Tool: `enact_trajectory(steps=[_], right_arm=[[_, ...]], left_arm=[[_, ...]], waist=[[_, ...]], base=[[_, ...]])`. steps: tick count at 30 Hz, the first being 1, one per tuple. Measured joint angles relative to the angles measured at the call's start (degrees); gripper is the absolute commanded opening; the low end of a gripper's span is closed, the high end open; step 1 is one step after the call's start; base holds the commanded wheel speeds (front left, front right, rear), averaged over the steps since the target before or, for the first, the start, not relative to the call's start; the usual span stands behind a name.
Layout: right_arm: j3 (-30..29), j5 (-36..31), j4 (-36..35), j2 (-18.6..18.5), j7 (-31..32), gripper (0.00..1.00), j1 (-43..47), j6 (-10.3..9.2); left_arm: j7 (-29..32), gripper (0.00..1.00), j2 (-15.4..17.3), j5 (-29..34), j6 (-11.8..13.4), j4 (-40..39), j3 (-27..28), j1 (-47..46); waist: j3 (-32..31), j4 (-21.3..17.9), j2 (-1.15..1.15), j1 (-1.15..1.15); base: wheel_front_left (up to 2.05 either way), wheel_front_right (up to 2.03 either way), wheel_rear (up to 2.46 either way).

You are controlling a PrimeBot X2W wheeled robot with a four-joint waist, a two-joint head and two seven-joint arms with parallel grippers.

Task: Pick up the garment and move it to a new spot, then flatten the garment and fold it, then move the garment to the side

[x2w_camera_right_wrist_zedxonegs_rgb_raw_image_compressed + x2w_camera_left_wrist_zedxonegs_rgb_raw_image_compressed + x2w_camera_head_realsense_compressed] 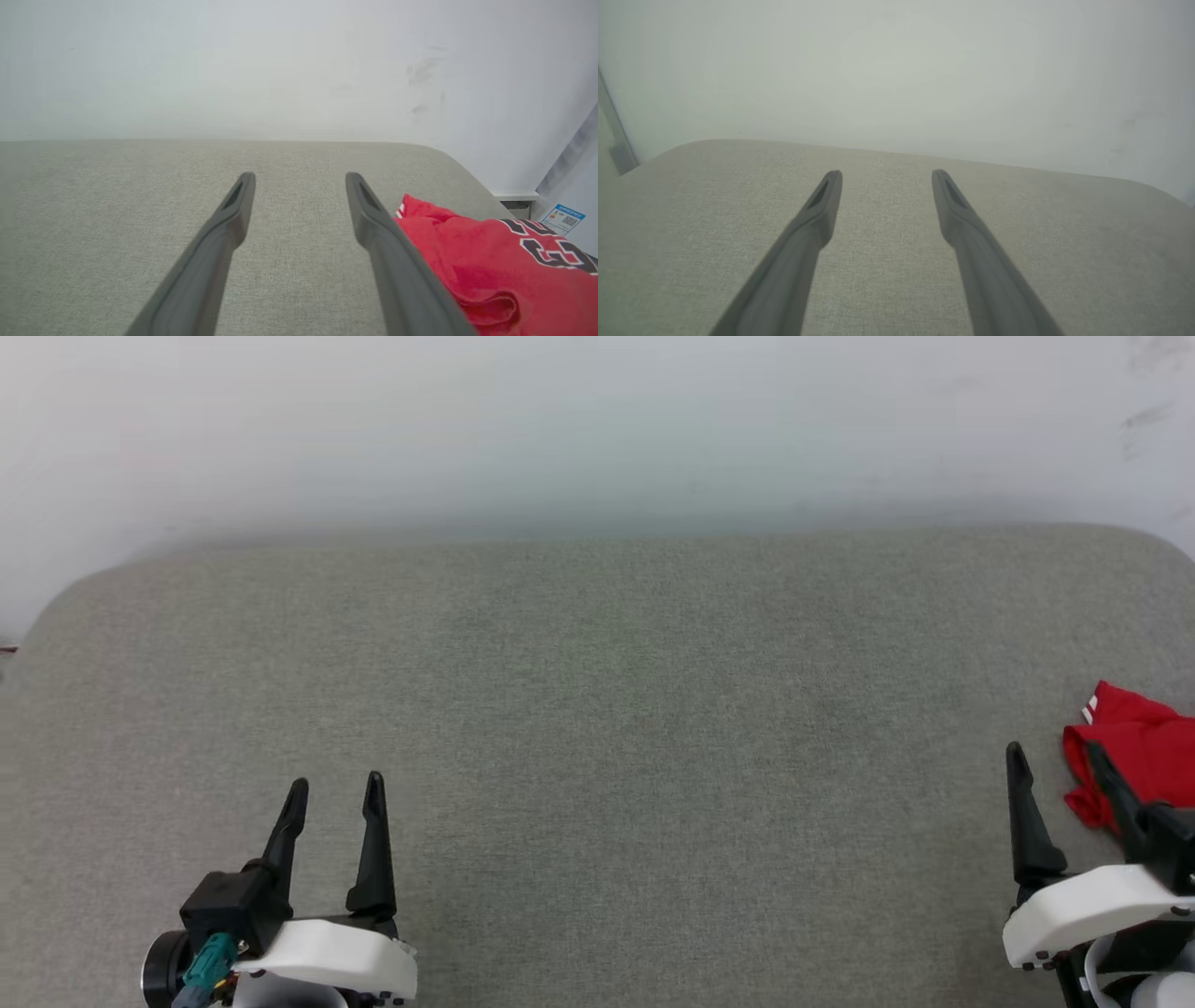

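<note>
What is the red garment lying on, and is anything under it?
The garment lies bunched on the grey padded surface, near its right edge. Its folds cover whatever is beneath, so anything tucked under it cannot be seen.

White shells (336,957), dark tapered fingers (374,840), teal plug (210,963)

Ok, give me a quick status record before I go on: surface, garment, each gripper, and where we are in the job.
surface: grey padded top, pale wall behind
garment: red, crumpled in a heap at the robot's far right; black white-outlined numerals showing
left gripper: open, holding nothing, over bare grey top
right gripper: open, holding nothing, beside the garment's left edge; not touching it
stage: garment not yet picked up
</note>
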Motion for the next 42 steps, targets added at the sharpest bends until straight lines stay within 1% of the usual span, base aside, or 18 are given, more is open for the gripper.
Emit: enact_trajectory(steps=[5,8,9,15,21,41,42], right_arm=[[2.4,0.9,-5.4,0.5,0.6,1.00,5.7,0.00],[2.9,1.4,-8.3,0.7,1.3,1.00,8.9,0.00],[3.4,2.0,-10.5,0.9,2.1,1.00,10.9,0.00],[3.8,2.7,-13.3,1.0,3.9,1.00,12.9,0.00],[4.1,3.2,-13.8,1.0,4.5,1.00,13.2,0.00],[4.5,3.5,-10.9,1.0,2.9,1.00,12.6,-0.01],[4.5,3.4,-10.6,1.0,2.9,0.00,12.7,0.00]], left_arm=[[0.0,1.00,0.7,0.4,0.0,1.5,0.0,1.4],[0.0,1.00,1.2,0.5,-0.1,1.9,-0.2,2.2],[0.0,1.00,1.2,0.6,-0.1,2.3,-0.5,3.0],[0.0,1.00,1.4,1.0,-0.1,3.2,-1.2,3.8],[0.0,1.00,1.6,1.0,-0.1,4.2,-1.9,4.0],[0.4,1.00,3.1,1.5,0.3,4.2,-2.9,3.3],[0.5,0.00,3.0,1.5,0.2,4.4,-3.0,3.4]], waist=[[-3.0,1.5,0.00,0.00],[-4.2,1.8,0.00,0.00],[-5.0,1.6,0.00,0.00],[-6.0,1.5,0.00,0.01],[-6.2,1.8,0.00,0.01],[-6.3,2.2,0.00,0.02],[-6.3,2.1,0.00,0.01]], base=[[0.00,0.00,0.00],[0.00,0.00,0.00],[0.00,0.00,0.00],[0.00,0.00,0.00],[0.00,0.00,0.00],[0.00,0.00,0.00],[0.00,0.00,0.00]])
